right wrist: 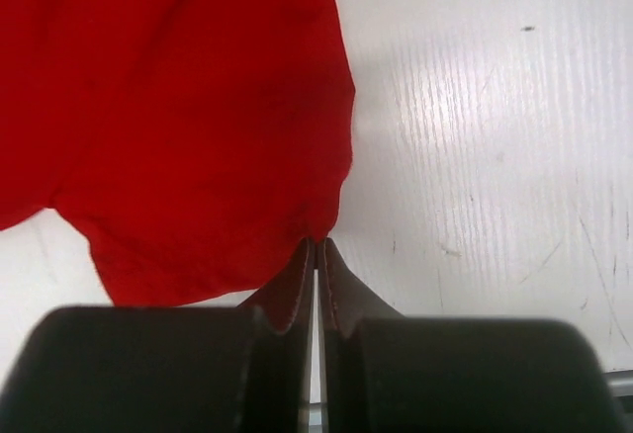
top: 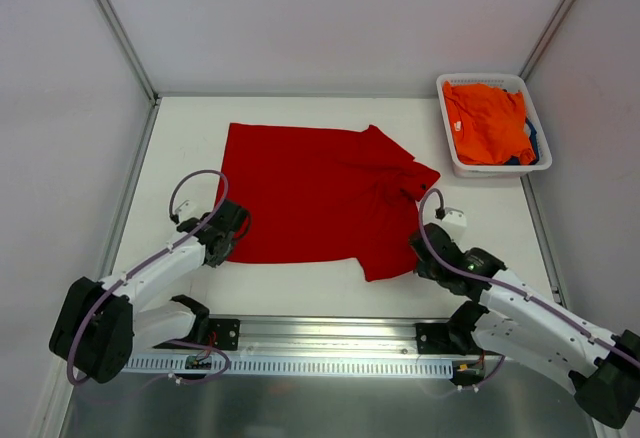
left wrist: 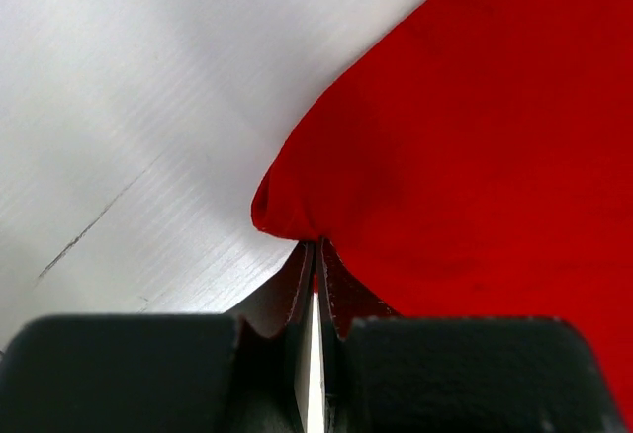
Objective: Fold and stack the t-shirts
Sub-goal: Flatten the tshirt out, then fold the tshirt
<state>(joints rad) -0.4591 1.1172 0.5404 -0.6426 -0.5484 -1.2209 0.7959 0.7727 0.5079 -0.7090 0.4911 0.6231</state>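
A bright red t-shirt (top: 310, 193) lies spread flat on the white table. My left gripper (top: 222, 243) is at its near left corner, jaws shut on a pinch of the red cloth (left wrist: 297, 220). At the near right corner my right gripper (top: 420, 263) is shut on the hem of the red t-shirt (right wrist: 316, 225). An orange t-shirt (top: 487, 121) lies crumpled in the white basket (top: 452, 158), with a bit of dark blue cloth (top: 532, 143) showing at its right side.
The basket stands at the far right of the table. White walls with metal posts close in the table on the left, back and right. A metal rail (top: 320, 348) runs along the near edge between the arm bases.
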